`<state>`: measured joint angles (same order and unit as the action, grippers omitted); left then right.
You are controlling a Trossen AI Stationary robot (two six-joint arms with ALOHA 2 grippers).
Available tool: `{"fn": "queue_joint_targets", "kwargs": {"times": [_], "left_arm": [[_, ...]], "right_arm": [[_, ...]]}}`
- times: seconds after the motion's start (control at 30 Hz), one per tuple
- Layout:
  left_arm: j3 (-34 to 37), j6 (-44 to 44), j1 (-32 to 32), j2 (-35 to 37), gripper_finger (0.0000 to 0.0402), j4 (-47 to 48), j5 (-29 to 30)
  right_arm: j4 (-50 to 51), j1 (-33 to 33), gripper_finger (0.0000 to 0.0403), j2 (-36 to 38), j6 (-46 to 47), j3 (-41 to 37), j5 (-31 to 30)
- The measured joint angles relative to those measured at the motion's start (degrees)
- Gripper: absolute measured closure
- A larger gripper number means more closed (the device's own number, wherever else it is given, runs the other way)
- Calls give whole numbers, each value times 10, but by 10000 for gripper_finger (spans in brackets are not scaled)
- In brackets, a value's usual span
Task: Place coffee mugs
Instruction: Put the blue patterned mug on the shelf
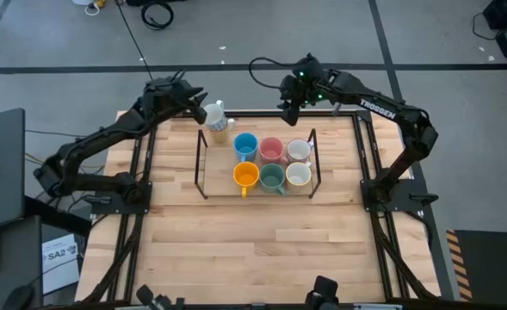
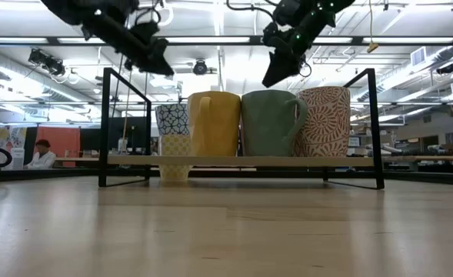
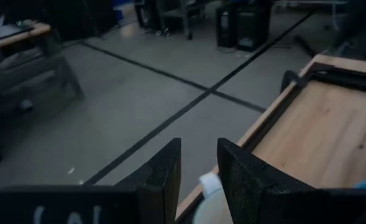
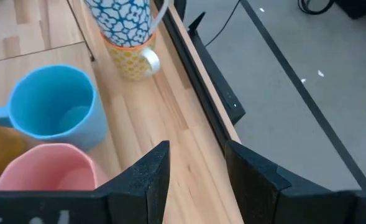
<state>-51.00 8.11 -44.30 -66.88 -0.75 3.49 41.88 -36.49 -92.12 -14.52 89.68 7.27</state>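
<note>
Six coffee mugs stand on a black wire rack [image 1: 203, 164]: blue [image 1: 245, 145], pink [image 1: 271, 150] and white [image 1: 299, 151] in the far row, orange [image 1: 246, 175], green [image 1: 273, 177] and white [image 1: 299, 175] in the near row. Behind the rack's left end, near the far edge, a blue-flowered mug [image 4: 122, 15] sits stacked on a yellow-patterned mug [image 4: 128, 59]. My left gripper [image 1: 204, 111] hovers by the stack's top, fingers a little apart. My right gripper [image 1: 288, 108] hangs open above the far edge, behind the rack. My left gripper [image 3: 199, 168] has something white [image 3: 210, 185] low between its fingers. I cannot tell whether it touches the stacked mug. In the low view its fingers [image 2: 151, 55] stand above the mug's rim [image 2: 172, 106].
The rack's upright black frame [image 2: 103, 127] stands around the mugs. A black rail [image 4: 201, 81] runs along the table's far edge. Bare wood lies in front of the rack [image 1: 253, 232]. A person sits far off in the room [image 2: 40, 154].
</note>
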Motion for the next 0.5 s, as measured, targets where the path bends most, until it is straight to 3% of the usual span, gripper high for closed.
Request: {"fn": "queue_joint_targets", "kwargs": {"times": [0.3,0.5], "left_arm": [[0,-103,-37,-26,290,66,2],[0,-102,-45,-25,290,106,1]], "right_arm": [[-16,-8,242,-3,9,-15,-1],[-19,-8,242,-3,9,-15,-1]]}}
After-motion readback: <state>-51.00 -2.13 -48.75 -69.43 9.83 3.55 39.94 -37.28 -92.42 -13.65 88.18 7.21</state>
